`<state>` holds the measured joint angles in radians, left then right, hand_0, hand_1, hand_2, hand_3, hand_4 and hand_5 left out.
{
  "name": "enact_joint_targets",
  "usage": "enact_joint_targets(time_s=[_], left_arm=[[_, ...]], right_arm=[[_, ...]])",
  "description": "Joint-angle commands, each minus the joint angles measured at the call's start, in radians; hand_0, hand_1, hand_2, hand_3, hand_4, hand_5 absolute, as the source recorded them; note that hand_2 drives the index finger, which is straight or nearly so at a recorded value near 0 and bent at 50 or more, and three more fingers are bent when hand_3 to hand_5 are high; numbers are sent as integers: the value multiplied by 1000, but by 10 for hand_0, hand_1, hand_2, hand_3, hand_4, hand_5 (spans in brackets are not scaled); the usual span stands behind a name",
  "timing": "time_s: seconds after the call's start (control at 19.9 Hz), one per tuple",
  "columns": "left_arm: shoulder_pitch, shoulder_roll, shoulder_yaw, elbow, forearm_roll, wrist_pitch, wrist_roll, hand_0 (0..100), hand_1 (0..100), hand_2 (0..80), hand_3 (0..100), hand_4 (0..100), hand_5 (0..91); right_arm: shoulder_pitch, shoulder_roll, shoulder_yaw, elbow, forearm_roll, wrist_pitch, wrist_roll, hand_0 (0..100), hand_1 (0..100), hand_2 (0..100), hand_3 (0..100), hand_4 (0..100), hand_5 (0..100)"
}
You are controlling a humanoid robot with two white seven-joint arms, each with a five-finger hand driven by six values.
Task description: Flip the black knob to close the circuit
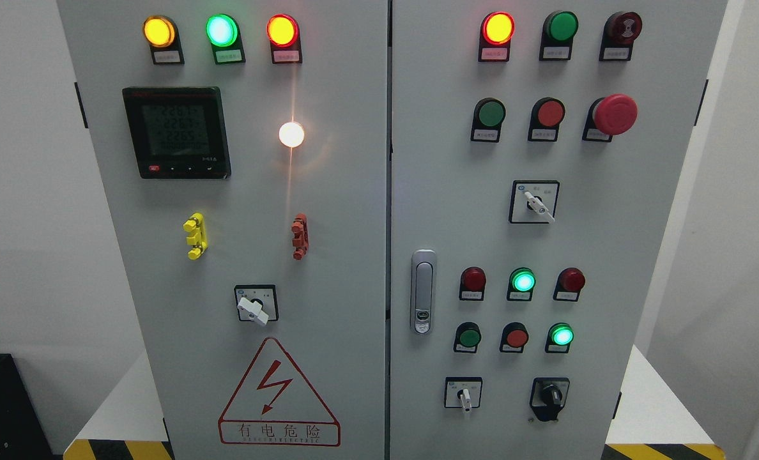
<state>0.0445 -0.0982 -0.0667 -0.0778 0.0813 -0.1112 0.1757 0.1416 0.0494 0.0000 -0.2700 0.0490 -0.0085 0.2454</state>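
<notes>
The warning triangle (279, 391) on the left cabinet door (328, 211) carries a red lightning bolt, with the Chinese text "有电危险" in a box beneath it; the smaller line below is too small to read. The digital meter (176, 132) shows three rows of digits, blurred. The lamp and button label plates are illegible.

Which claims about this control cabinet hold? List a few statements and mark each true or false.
1. The black knob sits at the right door's lower right. True.
2. A robot hand grips the knob. False: no hand is in view.
3. The red mushroom button is on the left door. False: it is on the right door.
4. The digital meter is on the left door. True.
5. The door handle is beside the centre seam. True.
</notes>
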Motion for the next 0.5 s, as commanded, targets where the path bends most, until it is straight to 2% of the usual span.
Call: enact_joint_targets(time_s=[0.0, 0.2, 0.4, 0.45], left_arm=[[0, 0, 1, 1, 0, -1, -1, 120, 556, 0, 0, 0, 0], [0, 0, 1, 1, 0, -1, -1, 120, 556, 0, 0, 0, 0], [0, 0, 1, 0, 0, -1, -1, 120, 556, 0, 0, 0, 0], [0, 0, 1, 0, 0, -1, -1, 120, 556, 0, 0, 0, 0]], right_arm=[[16, 7, 18, -181, 109, 8, 0, 0, 83, 0, 0, 0, 0], [13, -3, 15, -296, 207, 33, -8, 0, 78, 16, 76, 20, 0], [12, -20, 8, -452, 311, 68, -11, 0, 35, 138, 196, 161, 0], [12, -20, -17, -481, 362, 68, -11, 0, 31, 173, 228, 198, 33]])
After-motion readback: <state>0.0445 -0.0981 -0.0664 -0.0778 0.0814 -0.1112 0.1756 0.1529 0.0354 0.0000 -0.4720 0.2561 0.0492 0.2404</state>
